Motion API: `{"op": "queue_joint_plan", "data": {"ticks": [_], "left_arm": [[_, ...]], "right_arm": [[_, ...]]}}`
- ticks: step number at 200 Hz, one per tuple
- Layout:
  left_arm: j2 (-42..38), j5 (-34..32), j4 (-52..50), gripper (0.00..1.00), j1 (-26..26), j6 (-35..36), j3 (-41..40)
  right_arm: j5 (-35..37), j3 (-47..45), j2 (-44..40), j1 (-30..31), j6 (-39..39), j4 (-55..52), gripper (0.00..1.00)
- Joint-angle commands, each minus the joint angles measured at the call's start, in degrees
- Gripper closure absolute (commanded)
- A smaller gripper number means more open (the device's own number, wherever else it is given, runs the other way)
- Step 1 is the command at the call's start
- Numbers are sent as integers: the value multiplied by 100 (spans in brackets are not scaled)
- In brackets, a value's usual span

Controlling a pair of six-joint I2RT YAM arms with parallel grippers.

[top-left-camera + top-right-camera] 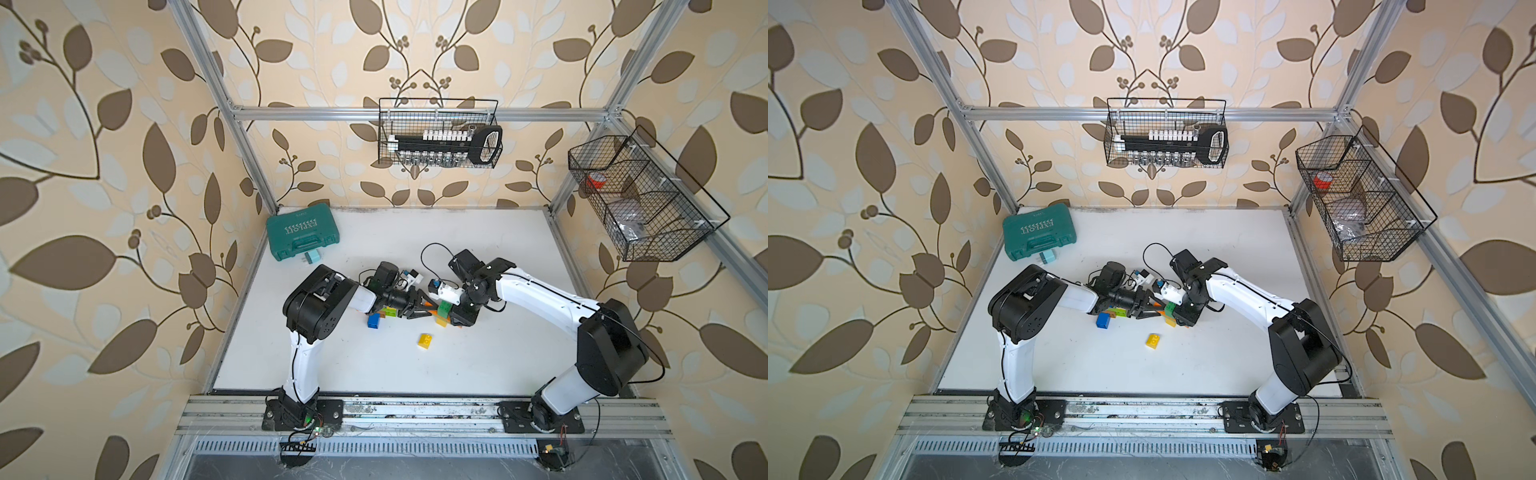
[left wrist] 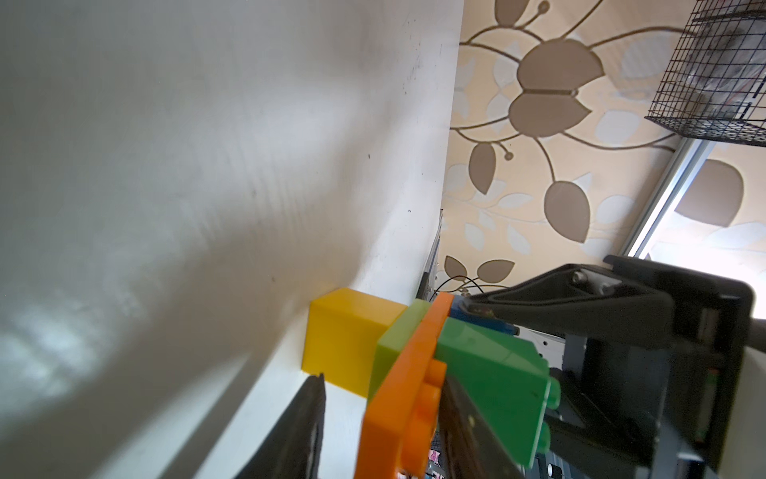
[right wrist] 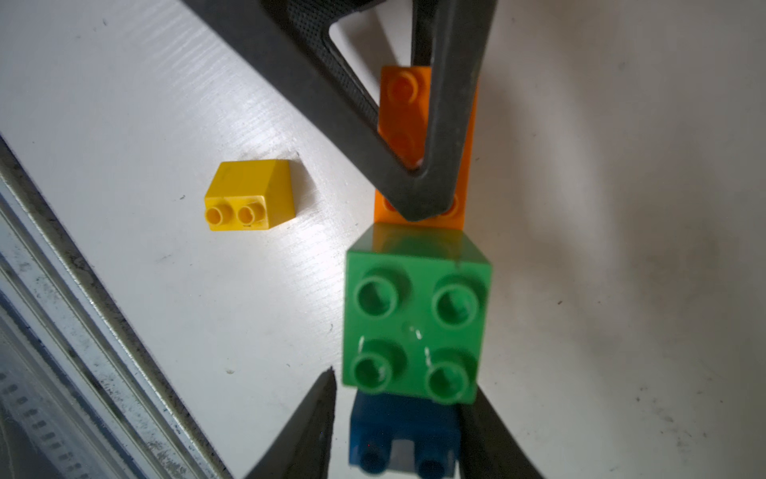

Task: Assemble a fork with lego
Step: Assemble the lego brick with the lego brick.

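Note:
The lego assembly (image 1: 443, 308) stands near the table's middle between both arms: a green brick (image 3: 414, 323) over a blue brick (image 3: 402, 435), joined to an orange plate (image 3: 465, 166), with a lime brick (image 2: 398, 331) and a yellow brick (image 2: 344, 340) on the plate's other face. My left gripper (image 2: 385, 383) straddles the orange plate (image 2: 393, 414), open, with a gap at one finger. My right gripper (image 3: 402, 390) stands open around the green and blue bricks, one finger clear of them. A yellow sloped brick (image 3: 248, 195) lies loose on the table.
A loose blue brick (image 1: 374, 321) and a few other bricks lie under the left wrist. A teal tool case (image 1: 301, 235) sits at the back left corner. Wire baskets (image 1: 440, 133) hang on the back and right walls. The table's front rail (image 3: 62, 331) is close.

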Motion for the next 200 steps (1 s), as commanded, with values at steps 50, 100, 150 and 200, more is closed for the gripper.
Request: {"op": "queue_joint_plan", "data": {"ticks": [50, 100, 150, 200], "left_arm": [[-280, -353, -316, 49, 6, 95, -151], [-473, -386, -342, 43, 9, 143, -152], [-681, -360, -370, 43, 7, 174, -154], [-742, -436, -636, 42, 10, 282, -146]], "right_arm": [[1, 199, -5, -14, 137, -43, 46], [-151, 112, -223, -85, 143, 26, 44], [-158, 72, -223, -105, 110, 51, 42], [-170, 83, -350, -112, 93, 62, 42]]}}
